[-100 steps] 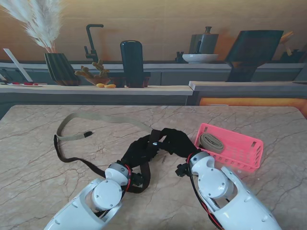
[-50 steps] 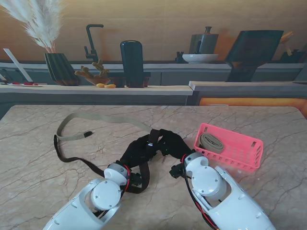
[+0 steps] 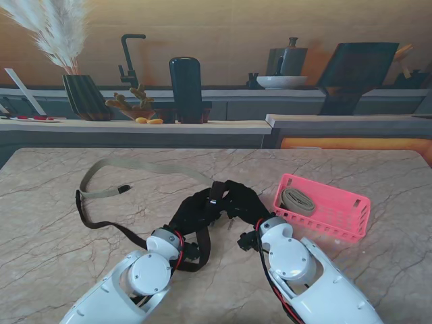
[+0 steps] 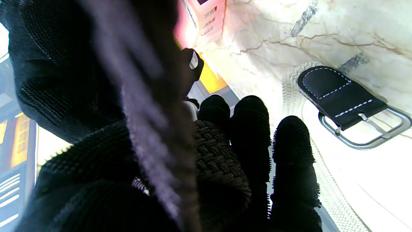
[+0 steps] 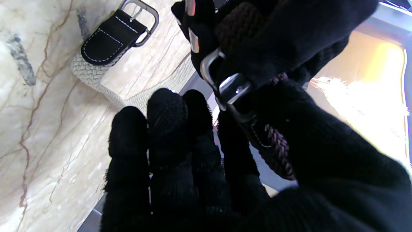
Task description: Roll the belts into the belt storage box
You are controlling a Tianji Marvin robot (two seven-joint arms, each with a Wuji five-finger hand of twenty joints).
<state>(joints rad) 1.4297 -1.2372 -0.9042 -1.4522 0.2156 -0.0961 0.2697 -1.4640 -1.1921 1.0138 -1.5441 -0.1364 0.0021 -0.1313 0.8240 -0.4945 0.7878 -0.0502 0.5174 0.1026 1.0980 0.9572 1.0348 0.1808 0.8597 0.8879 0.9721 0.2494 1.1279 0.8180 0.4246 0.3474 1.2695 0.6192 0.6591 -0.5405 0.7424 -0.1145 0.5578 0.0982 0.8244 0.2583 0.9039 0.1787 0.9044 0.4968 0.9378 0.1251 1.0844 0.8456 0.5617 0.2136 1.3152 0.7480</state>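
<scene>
My two black-gloved hands meet at the table's middle. The left hand (image 3: 192, 214) and right hand (image 3: 244, 200) are both shut on a dark braided belt (image 3: 108, 227), whose strap trails left across the table. In the left wrist view the braid (image 4: 220, 161) lies across my fingers (image 4: 252, 135). In the right wrist view the belt's metal buckle (image 5: 232, 89) is pinched by my thumb above the curled fingers (image 5: 167, 129). A beige woven belt (image 3: 142, 167) lies farther from me, its black-tabbed buckle end (image 4: 338, 93) close by the hands. The pink storage basket (image 3: 332, 227) is to the right.
A rolled beige belt (image 3: 299, 200) sits in the left end of the pink basket. The beige belt loops round toward the table's left side, ending in a black tip (image 3: 124, 190). Beyond the table's far edge runs a counter with a vase, a dark bottle and kitchenware.
My right arm has shifted a little to the left and nearer to me, bringing the hand closer to the left one. The left arm and the belts on the table look unchanged.
</scene>
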